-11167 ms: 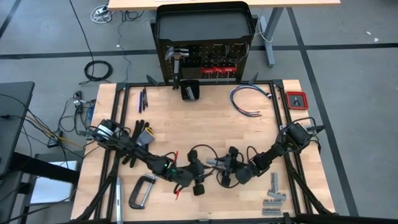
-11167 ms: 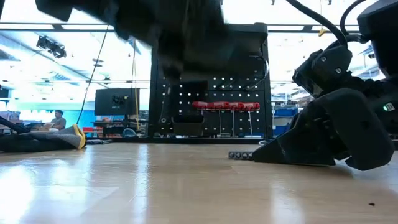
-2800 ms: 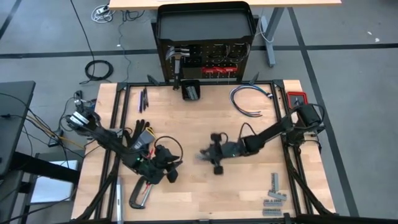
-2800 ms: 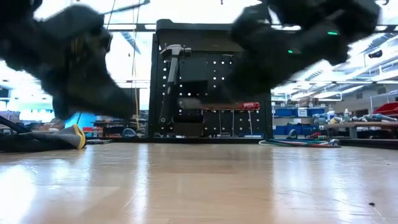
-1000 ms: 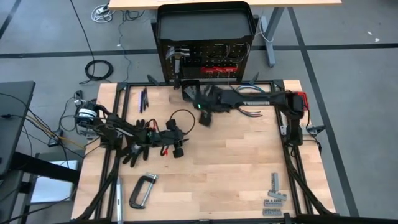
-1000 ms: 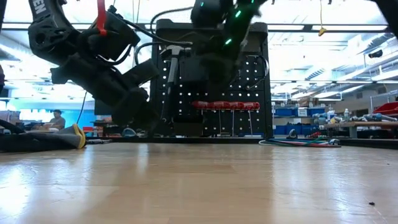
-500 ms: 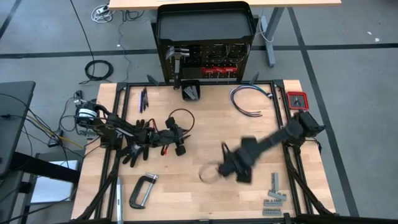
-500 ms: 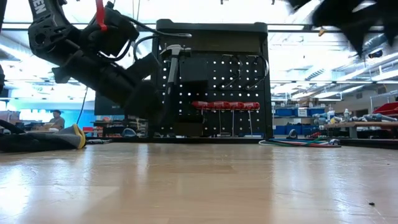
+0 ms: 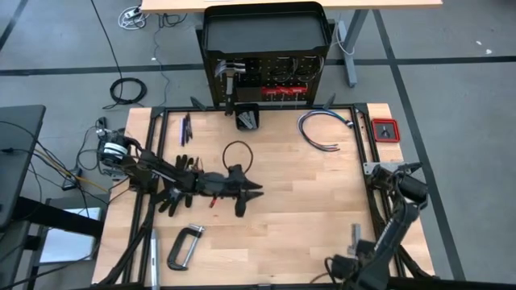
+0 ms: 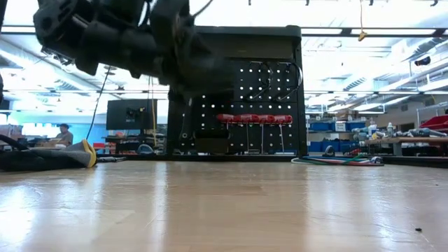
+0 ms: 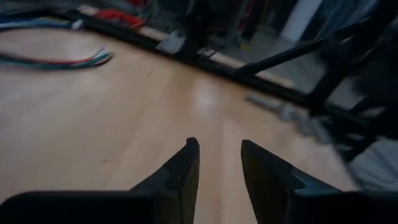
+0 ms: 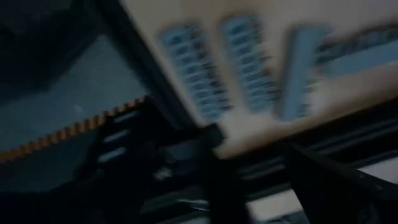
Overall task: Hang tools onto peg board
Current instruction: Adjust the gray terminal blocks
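The peg board [image 9: 266,76] stands upright at the table's far edge and also shows in the low view [image 10: 280,91]. A steel-headed hammer [image 9: 229,76] and red-handled drivers [image 9: 282,91] hang on it. A grey C-clamp [image 9: 184,246] lies flat near the table's near left corner. Grey metal pieces [image 9: 355,242] lie at the near right. My left gripper [image 9: 250,192] is open and empty above the table's middle; its wrist view [image 11: 219,152] shows bare wood between the fingers. My right gripper [image 9: 340,270] is open and empty at the near edge, beside the grey pieces [image 12: 205,68].
A black work glove [image 9: 172,189] lies under my left arm. A small black box [image 9: 247,118] stands before the peg board. Blue-white cables [image 9: 322,129] and a red box [image 9: 384,129] lie at the far right. Thin dark items [image 9: 185,129] lie at the far left.
My right gripper has swept fast from in front of the peg board across the table to the near right edge. My left gripper has gone a little toward the table's right edge, over the middle.
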`<state>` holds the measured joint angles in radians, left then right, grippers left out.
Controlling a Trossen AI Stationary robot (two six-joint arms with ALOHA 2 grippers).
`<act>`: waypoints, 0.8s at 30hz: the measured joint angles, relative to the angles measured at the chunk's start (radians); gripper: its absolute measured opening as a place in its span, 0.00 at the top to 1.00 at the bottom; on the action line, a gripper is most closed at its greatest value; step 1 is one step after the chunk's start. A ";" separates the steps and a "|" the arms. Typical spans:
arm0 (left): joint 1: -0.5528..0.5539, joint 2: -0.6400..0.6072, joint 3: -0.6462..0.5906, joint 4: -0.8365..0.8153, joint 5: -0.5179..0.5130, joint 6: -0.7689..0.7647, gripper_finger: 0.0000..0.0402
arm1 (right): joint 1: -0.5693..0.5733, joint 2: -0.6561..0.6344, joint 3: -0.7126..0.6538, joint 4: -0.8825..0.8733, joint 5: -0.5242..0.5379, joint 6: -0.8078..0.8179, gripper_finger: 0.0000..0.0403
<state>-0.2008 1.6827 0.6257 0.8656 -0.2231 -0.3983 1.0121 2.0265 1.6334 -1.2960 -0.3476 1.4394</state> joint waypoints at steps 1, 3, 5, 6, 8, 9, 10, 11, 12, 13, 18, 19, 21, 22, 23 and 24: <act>-0.017 0.016 0.008 0.035 -0.010 0.000 0.69 | 0.013 0.014 0.000 0.030 -0.002 0.039 0.09; -0.043 0.047 0.020 0.078 -0.034 0.000 0.69 | 0.031 0.040 0.000 0.049 -0.003 0.073 0.04; -0.063 0.077 0.040 0.093 -0.055 -0.001 0.69 | 0.044 0.065 0.000 0.042 -0.007 0.080 0.02; -0.070 0.092 0.053 0.096 -0.065 -0.001 0.69 | 0.049 0.079 0.000 0.037 -0.007 0.084 0.02; -0.080 0.119 0.077 0.093 -0.075 -0.003 0.69 | 0.054 0.113 0.000 0.032 -0.006 0.087 0.04; -0.083 0.134 0.092 0.095 -0.076 -0.008 0.69 | 0.055 0.131 0.000 0.027 -0.006 0.080 0.04; -0.088 0.147 0.105 0.092 -0.076 -0.020 0.69 | 0.055 0.146 0.000 0.023 -0.009 0.057 0.05; -0.091 0.162 0.119 0.093 -0.075 -0.029 0.69 | 0.050 0.158 0.000 0.017 -0.018 0.021 0.05; -0.095 0.177 0.134 0.094 -0.075 -0.036 0.69 | 0.041 0.169 0.000 0.006 -0.024 -0.025 0.06; -0.099 0.194 0.146 0.094 -0.074 -0.044 0.69 | 0.027 0.180 0.000 -0.016 -0.020 -0.068 0.06; -0.128 0.257 0.205 0.092 -0.048 -0.050 0.69 | -0.118 0.193 -0.011 -0.113 0.082 -0.327 0.06; -0.134 0.265 0.216 0.093 -0.044 -0.047 0.69 | -0.161 0.193 -0.012 -0.114 0.110 -0.382 0.06; -0.146 0.274 0.233 0.087 -0.037 -0.039 0.69 | -0.241 0.187 -0.008 -0.116 0.174 -0.483 0.06; -0.154 0.275 0.240 0.085 -0.036 -0.034 0.69 | -0.277 0.186 -0.001 -0.124 0.198 -0.528 0.07; -0.159 0.275 0.242 0.085 -0.036 -0.029 0.69 | -0.311 0.184 0.008 -0.137 0.211 -0.565 0.07; -0.163 0.275 0.242 0.085 -0.036 -0.028 0.69 | -0.337 0.181 0.013 -0.160 0.226 -0.597 0.07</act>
<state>-0.3638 1.9575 0.8677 0.9506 -0.2596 -0.4265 0.6752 2.2078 1.6468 -1.4560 -0.1213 0.8429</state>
